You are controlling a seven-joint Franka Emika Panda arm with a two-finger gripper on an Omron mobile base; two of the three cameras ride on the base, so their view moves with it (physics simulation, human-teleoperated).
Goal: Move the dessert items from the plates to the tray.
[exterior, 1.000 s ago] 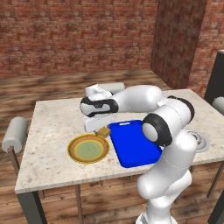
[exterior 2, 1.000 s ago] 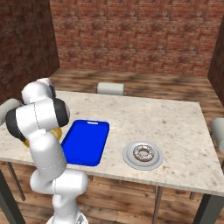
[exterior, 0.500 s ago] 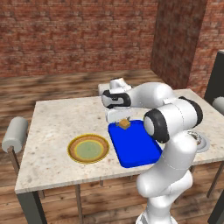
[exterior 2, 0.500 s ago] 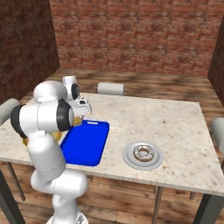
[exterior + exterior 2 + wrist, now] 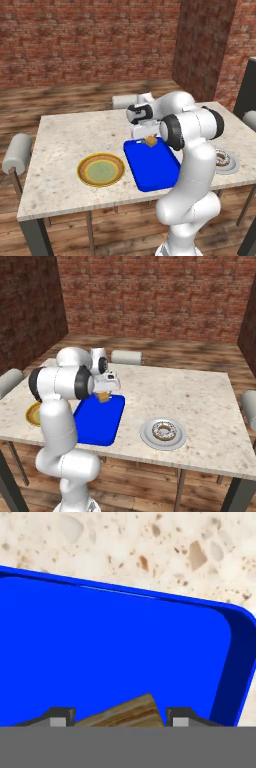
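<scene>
Cake cube (image 5: 123, 713) in tool (image 5: 118, 717) above tray (image 5: 100, 652)

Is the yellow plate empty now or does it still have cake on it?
Empty. The yellow-rimmed plate shows just its bare greenish middle. The cake cube sits between the claw fingers, over the blue tray.

cake cube (image 5: 150, 141) over blue tray (image 5: 155, 167), plate (image 5: 101, 170) beside

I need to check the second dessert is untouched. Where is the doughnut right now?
The doughnut sits on the grey plate, on the table to the right of the blue tray in the right base view, apart from the gripper.
</scene>
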